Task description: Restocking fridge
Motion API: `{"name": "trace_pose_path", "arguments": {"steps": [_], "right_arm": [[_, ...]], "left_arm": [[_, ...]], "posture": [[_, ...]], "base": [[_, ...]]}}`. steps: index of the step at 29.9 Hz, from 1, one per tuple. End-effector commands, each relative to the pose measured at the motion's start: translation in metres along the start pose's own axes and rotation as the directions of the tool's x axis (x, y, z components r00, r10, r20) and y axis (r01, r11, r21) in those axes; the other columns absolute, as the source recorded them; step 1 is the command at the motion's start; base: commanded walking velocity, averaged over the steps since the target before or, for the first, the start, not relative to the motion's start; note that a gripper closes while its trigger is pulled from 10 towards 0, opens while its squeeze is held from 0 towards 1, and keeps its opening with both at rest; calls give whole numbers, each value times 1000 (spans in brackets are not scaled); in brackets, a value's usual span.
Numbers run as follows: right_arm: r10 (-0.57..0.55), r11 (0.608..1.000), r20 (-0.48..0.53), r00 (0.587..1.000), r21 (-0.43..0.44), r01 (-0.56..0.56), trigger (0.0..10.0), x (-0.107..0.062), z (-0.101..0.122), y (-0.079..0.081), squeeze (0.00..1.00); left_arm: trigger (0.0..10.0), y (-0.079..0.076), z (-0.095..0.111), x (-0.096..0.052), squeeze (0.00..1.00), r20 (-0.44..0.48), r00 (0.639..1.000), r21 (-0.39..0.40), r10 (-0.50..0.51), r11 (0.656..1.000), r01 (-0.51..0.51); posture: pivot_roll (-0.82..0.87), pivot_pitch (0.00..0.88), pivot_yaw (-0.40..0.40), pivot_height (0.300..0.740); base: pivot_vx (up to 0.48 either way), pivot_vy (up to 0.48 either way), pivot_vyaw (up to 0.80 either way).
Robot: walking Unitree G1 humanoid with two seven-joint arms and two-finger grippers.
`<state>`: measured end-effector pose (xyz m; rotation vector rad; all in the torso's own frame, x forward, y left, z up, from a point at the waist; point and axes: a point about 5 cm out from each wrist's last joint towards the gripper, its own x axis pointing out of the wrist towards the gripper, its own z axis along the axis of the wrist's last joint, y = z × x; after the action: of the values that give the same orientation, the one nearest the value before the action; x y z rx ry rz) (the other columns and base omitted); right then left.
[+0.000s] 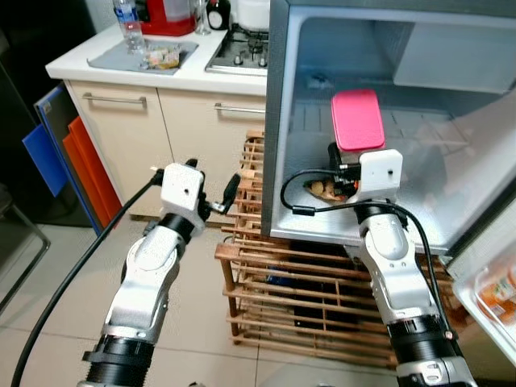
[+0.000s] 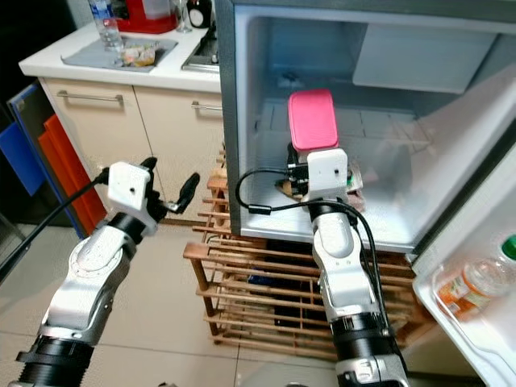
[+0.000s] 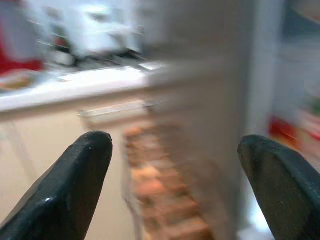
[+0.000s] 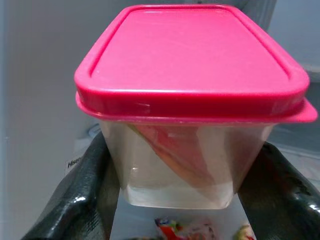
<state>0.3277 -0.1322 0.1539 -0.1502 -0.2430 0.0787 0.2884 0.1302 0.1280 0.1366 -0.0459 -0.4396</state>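
Observation:
My right gripper is shut on a clear food container with a pink lid, held inside the open fridge above its floor. In the right wrist view both black fingers press the container's clear sides. A food packet lies on the fridge floor below it. My left gripper is open and empty, raised in front of the cabinet, left of the fridge. Its fingertips stand wide apart in the blurred left wrist view.
The fridge door hangs open at the right, with a bottle on its shelf. A wooden rack stands under the fridge. The counter at the back left holds a water bottle and a stove.

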Motion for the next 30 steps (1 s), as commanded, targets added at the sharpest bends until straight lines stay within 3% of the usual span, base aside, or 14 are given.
{"name": "trace_pose_path", "arguments": {"steps": [1,5,9,18,19,25,27,30], "right_arm": [[-6,1000,11,1000,10,6,0,7,2,0,0],[11,1000,11,1000,-3,-11,0,23,6,11,0],[11,1000,15,1000,-15,-10,0,34,11,16,0],[-27,998,15,1000,-53,28,0,67,26,29,0],[-24,998,13,1000,-58,24,0,72,30,35,0],[-39,996,39,998,-78,42,0,83,42,43,0],[-47,997,54,997,-62,50,0,84,44,43,0],[-60,998,84,995,-32,63,0,75,39,42,0]], "left_arm": [[10000,-18,-1,0,0,-16,991,-5,-131,991,131],[10000,-32,3,2,0,-7,965,29,-260,965,261],[10000,-36,5,1,0,-6,956,31,-294,955,294],[10000,-31,9,-20,0,-5,965,8,-262,965,262],[10000,-32,13,-32,0,7,962,2,-272,962,272],[10000,-34,16,-53,0,-3,957,-3,-289,957,289],[10000,-33,19,-52,0,2,963,6,-270,963,270],[10000,-23,24,-40,0,22,984,26,-178,984,178]], "posture": [[-92,0,3,740],[-71,0,-6,740],[-67,0,-10,740],[-8,0,-19,740],[27,0,-21,740],[64,23,-41,740],[62,5,-49,740],[50,0,-56,740]], "base": [[0,0,0],[0,0,0],[0,0,0],[0,0,0],[0,0,0],[0,0,0],[0,0,0],[0,0,0]]}}
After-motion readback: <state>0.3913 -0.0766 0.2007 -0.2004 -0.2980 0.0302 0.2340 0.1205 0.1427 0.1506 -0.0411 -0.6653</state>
